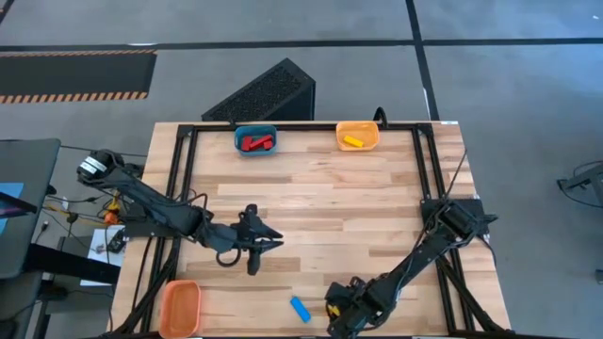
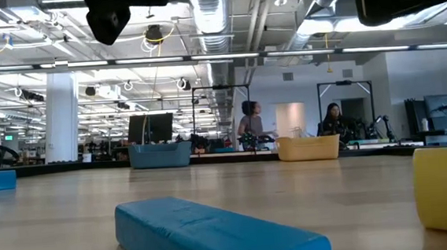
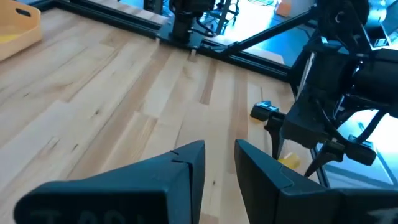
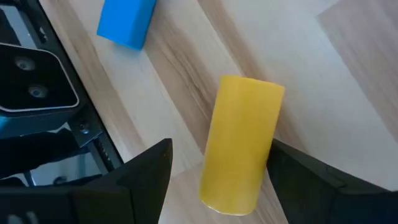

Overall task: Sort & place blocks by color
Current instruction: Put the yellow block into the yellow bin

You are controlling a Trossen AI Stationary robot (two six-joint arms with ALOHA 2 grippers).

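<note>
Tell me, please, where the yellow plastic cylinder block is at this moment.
The yellow plastic cylinder block lies on the wooden table at its near edge, between the open fingers of the right gripper, with the blue plastic bar block just to its left.

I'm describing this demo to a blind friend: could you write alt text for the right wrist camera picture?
A yellow plastic cylinder block lies on the pale wooden table between the open dark fingers of the right gripper, which do not clamp it. A blue plastic bar block lies farther off on the wood, beside a black camera mount at the table's edge.
</note>
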